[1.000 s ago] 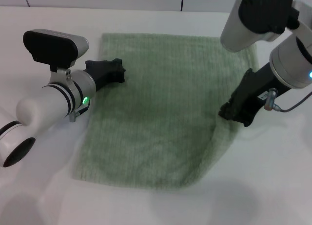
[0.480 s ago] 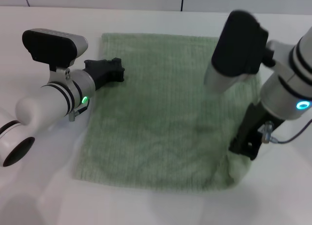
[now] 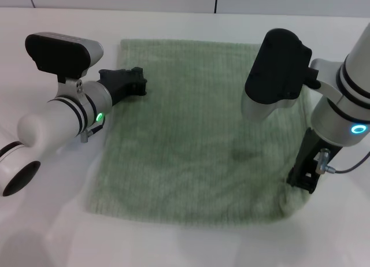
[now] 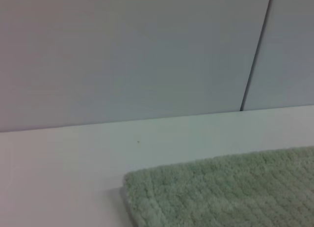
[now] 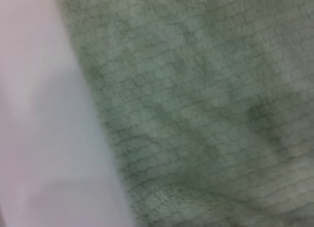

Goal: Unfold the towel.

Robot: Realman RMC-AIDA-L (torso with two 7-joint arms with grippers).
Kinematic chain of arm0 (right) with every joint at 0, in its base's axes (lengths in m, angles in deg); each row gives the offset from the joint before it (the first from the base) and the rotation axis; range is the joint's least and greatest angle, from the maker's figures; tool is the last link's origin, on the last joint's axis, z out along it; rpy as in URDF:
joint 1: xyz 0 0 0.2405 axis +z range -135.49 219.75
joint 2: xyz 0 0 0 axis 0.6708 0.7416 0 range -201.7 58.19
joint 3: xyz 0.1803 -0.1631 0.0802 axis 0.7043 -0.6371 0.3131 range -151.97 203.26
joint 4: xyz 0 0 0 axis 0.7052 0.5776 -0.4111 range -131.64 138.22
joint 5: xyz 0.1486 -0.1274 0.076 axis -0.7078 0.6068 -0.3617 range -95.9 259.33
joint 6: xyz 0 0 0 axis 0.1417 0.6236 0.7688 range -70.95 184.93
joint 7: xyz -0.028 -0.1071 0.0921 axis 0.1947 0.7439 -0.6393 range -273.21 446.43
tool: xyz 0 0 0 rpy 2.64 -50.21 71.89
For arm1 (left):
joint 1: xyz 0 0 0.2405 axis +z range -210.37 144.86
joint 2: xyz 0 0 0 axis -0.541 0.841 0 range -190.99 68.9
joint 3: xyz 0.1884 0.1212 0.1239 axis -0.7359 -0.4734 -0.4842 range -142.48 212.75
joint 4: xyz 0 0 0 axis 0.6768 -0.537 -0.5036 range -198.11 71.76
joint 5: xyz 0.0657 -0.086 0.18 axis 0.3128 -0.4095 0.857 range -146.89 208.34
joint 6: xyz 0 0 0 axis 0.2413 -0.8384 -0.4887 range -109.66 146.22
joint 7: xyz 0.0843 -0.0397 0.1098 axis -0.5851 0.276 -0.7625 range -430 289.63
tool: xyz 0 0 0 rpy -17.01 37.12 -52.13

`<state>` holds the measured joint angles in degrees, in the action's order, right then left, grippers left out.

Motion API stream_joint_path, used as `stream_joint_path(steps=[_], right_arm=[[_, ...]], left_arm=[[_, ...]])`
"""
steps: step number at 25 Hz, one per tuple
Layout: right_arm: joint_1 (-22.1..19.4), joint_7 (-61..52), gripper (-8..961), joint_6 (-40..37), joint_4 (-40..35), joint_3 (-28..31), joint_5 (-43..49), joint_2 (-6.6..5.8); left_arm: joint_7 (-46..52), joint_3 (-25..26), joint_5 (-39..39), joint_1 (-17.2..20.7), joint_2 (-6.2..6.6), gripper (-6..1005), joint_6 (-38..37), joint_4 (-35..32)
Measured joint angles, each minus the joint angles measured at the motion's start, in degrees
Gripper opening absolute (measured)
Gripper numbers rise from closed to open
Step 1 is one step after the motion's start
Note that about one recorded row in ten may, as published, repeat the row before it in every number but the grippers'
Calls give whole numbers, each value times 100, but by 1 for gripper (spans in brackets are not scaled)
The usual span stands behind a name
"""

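The pale sage-green towel [image 3: 196,122] lies spread nearly flat on the white table [image 3: 52,221]. My right gripper [image 3: 302,183] is at the towel's near right corner, shut on it; the corner bulges up a little under the gripper. My left gripper [image 3: 140,85] rests over the towel's left edge near the far left corner. The left wrist view shows a towel corner [image 4: 235,192] on the table. The right wrist view shows the ribbed towel [image 5: 206,114] close up beside bare table [image 5: 39,114].
A white panelled wall [image 4: 122,55] with a dark seam stands behind the table's far edge. Bare table surrounds the towel on all sides.
My right gripper has moved toward me and to the right, dragging the towel's near right corner outward. The folded-in corner has opened out. The left arm has not moved.
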<state>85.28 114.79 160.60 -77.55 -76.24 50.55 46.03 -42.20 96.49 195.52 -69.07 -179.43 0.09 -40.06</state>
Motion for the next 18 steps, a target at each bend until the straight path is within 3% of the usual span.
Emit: stream_joint_path(steps=[6, 14, 15, 17, 18], right_arm=[[147, 10, 27, -8, -57, -66, 24, 18], [186, 142, 318, -91, -449, -69, 311, 60], [172, 184, 318, -135, -507, -36, 384, 77], [9, 261, 318, -739, -848, 85, 959, 124], [-241, 264, 318, -1488, -1177, 175, 1339, 142]], left_arm=[[1, 0, 0, -3, 0, 8, -6, 0], [3, 17, 0, -5, 0, 9, -29, 0], [5, 17, 0, -4, 0, 9, -30, 0], [8, 17, 0, -1, 0, 10, -36, 0], [8, 17, 0, -1, 0, 10, -36, 0]])
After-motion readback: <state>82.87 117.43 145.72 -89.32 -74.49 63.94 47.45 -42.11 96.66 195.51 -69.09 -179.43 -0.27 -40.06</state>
